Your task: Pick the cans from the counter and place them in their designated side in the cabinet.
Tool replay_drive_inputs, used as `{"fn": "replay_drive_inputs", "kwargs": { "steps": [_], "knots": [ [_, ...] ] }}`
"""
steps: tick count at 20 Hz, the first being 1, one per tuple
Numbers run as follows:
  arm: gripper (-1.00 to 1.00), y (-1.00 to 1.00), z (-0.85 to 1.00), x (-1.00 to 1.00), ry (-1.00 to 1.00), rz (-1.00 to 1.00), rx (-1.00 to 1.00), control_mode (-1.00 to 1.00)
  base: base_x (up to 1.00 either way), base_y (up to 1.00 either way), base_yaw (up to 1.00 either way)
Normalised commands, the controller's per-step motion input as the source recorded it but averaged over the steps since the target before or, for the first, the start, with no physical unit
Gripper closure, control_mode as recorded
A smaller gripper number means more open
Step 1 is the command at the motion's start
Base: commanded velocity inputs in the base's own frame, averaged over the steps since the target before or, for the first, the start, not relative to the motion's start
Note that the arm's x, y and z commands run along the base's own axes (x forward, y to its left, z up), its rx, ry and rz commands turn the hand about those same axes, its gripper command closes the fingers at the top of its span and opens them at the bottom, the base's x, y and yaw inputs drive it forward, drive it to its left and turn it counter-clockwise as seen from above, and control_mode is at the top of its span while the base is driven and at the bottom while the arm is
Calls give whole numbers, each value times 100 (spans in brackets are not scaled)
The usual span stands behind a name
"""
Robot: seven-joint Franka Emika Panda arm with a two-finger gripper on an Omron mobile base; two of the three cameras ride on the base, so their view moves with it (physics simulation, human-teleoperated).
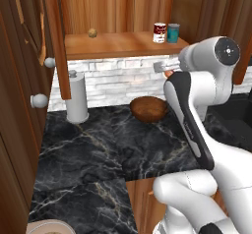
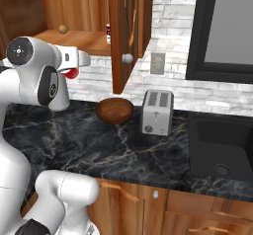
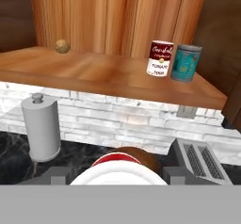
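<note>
With end effector (image 3: 118, 180) clamped on 1 red-and-white can (image 3: 120, 170), tipped on its side; cabinet shelf (image 3: 103, 75) ahead and above, dark-label can (image 3: 160, 58) at right.

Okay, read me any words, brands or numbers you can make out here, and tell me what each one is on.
Dark red-and-white can on the cabinet shelf: white script on the red band, "Campbell's"; small dark print on the white band, "Tomato Soup".
Teal can beside it: label pattern, no legible text.
Red-and-white can in the hand: no lettering visible.
Toaster: no readable marking.
</note>
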Motion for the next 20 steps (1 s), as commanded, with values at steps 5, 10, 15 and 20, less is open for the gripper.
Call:
{"fn": "replay_drive_inputs", "kwargs": {
  "steps": [5,10,15,20],
  "knots": [
    [100,3,16,19,-5,0,0,-100,0,0,0],
    [100,3,16,19,-4,0,0,-100,0,0,0],
    [100,0,12,15,-3,1,0,-100,0,0,0],
    [100,0,7,20,0,0,0,-100,0,0,0]
  ]
}}
